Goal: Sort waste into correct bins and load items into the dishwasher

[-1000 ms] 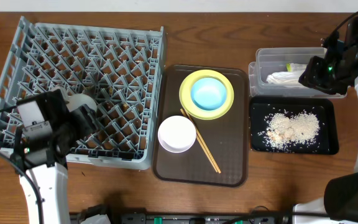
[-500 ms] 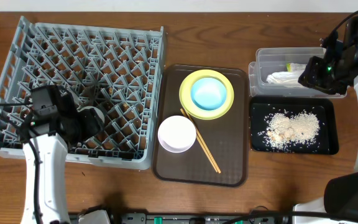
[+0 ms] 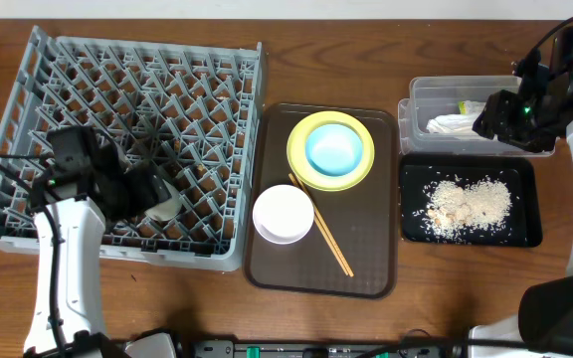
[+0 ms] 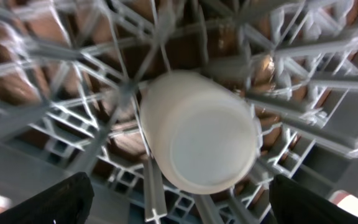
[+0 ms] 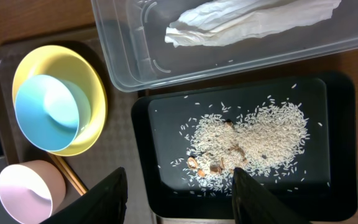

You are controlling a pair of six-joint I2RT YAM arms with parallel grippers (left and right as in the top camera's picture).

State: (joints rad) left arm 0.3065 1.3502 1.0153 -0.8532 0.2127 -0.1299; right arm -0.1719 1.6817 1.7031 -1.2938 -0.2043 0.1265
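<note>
Our left hand hangs over the near part of the grey dish rack, fingers spread wide and holding nothing. The small white cup lies tipped on its side among the pegs, between the two fingertips but clear of both. Our right hand is about half open and empty, above the glossy black tray, where the rice crumbs lie in a loose heap. Just beyond that tray, the crumpled napkin rests in the clear tub. On the brown serving tray in the middle of the tabletop, the light blue bowl sits in the yellow plate. The pinkish-white bowl stands near them, with the chopsticks lying slantwise beside it.
</note>
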